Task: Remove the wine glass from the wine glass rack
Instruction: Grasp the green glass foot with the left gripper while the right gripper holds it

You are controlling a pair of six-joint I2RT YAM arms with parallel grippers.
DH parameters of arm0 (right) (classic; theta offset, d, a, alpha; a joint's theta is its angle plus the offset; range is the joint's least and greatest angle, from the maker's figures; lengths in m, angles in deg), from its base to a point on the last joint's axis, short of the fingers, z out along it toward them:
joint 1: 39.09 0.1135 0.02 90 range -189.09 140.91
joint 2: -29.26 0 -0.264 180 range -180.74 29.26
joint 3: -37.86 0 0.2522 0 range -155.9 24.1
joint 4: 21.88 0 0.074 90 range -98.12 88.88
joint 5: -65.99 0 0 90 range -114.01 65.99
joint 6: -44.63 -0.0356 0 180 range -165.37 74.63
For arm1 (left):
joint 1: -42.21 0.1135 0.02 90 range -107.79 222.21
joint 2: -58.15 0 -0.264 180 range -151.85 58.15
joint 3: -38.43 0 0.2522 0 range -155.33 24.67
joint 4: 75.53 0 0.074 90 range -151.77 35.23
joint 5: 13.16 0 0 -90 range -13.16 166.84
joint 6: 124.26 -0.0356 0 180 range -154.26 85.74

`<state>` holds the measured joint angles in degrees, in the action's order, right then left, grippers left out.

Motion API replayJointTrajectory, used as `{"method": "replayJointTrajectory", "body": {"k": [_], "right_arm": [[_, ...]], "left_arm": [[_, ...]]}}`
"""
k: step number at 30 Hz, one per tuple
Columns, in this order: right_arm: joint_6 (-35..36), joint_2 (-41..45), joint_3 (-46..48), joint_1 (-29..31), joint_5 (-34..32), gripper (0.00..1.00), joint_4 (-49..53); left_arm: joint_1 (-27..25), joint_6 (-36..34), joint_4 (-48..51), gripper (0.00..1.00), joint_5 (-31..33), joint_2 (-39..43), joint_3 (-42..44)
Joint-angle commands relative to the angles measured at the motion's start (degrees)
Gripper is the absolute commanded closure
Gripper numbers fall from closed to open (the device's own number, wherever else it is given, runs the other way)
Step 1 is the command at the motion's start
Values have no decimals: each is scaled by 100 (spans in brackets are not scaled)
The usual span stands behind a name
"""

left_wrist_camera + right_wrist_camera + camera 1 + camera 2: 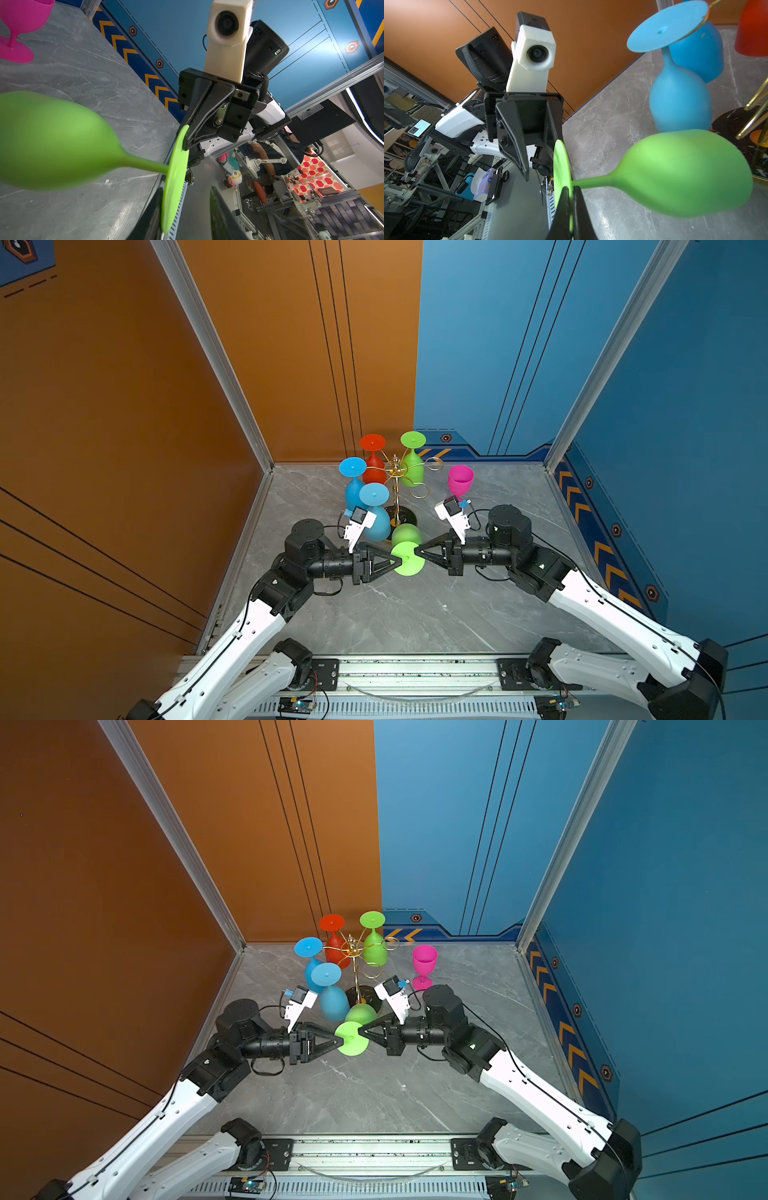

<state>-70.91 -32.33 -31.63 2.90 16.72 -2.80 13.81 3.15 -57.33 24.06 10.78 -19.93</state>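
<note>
The left gripper (398, 561) straddles the foot edge of the green wine glass (406, 536), jaws partly apart and not clamped. The glass lies sideways, off and just in front of the wine glass rack (395, 467). The right gripper (417, 551) pinches the foot's opposite edge.

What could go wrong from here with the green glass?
1. The right end effector pinches only the foot rim of the green wine glass; the bowl sticks out unsupported and may pivot or slip.
2. The left end effector, jaws apart astride the opposite rim, could twist the foot on closing.
3. The bowl is close to the hanging blue glass and the rack; a swing might hit them.
</note>
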Motion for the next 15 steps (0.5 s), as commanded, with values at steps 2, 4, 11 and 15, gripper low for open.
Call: {"method": "replayJointTrajectory", "body": {"k": [2, 4, 11, 15], "right_arm": [[-108, -62, 36, 9, -121, 100, -294], [-118, -63, 31, 9, -130, 100, -305], [-153, -40, 24, 2, -162, 100, -278], [-153, -38, 56, 4, -158, 100, -242]], "left_arm": [[20, -43, -93, 72, -284, 46, 84], [12, -58, -98, 75, -295, 53, 113], [3, -102, -96, 91, -313, 63, 152], [-1, -111, -101, 96, -304, 62, 162]]}}
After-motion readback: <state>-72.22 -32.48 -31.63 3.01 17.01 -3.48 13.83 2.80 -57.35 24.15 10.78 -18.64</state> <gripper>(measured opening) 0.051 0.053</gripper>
